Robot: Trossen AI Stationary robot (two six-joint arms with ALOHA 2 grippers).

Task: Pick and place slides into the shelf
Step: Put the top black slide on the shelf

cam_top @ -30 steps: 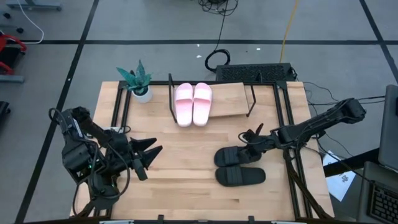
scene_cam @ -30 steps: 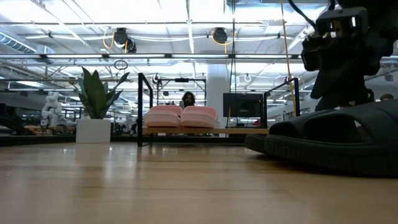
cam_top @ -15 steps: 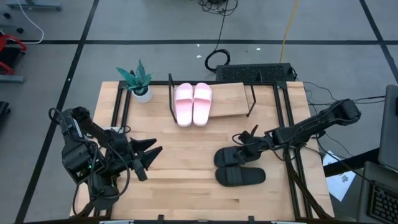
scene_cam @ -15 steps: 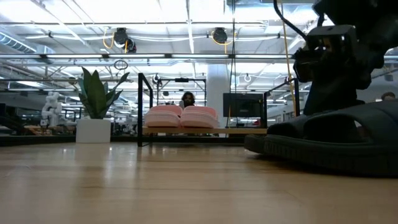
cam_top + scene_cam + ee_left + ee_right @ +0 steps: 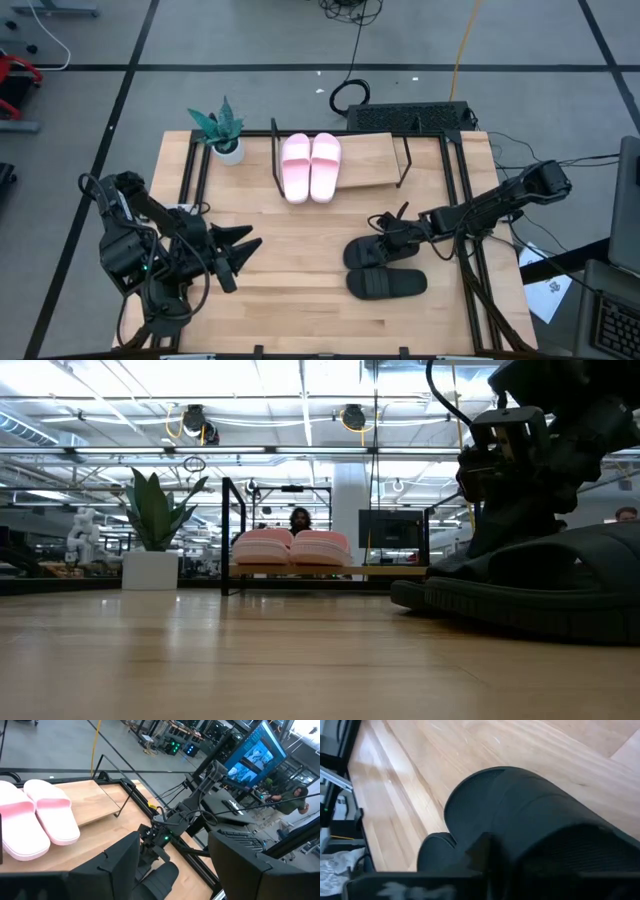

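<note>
Two black slides lie sole-down on the table's right half: the far one (image 5: 368,252) and the near one (image 5: 387,284). My right gripper (image 5: 390,222) is nearly shut and sits low over the far black slide's strap (image 5: 530,815), which fills the right wrist view. In the low view the right gripper (image 5: 505,480) stands just behind that slide (image 5: 540,585). The pale pink pair (image 5: 311,167) rests sole-down on the left part of the shelf's board (image 5: 372,160). My left gripper (image 5: 243,250) waits open over the table's left half. My right gripper comes slanting down from the table's right side over the far black slide's strap (image 5: 378,243). Its own body and the strap hide the fingertips, so I cannot tell whether it touches the slide. The slide lies flat on the table.
A potted plant (image 5: 222,132) stands at the far left corner, beside the shelf's black wire end frame (image 5: 275,155). The right part of the shelf board is bare. A dark keyboard-like unit (image 5: 408,117) sits behind the shelf. Bare tabletop (image 5: 300,240) lies between the arms.
My right gripper has moved toward the table's left edge and down a little, over the far black slide. The slides have kept their places.
</note>
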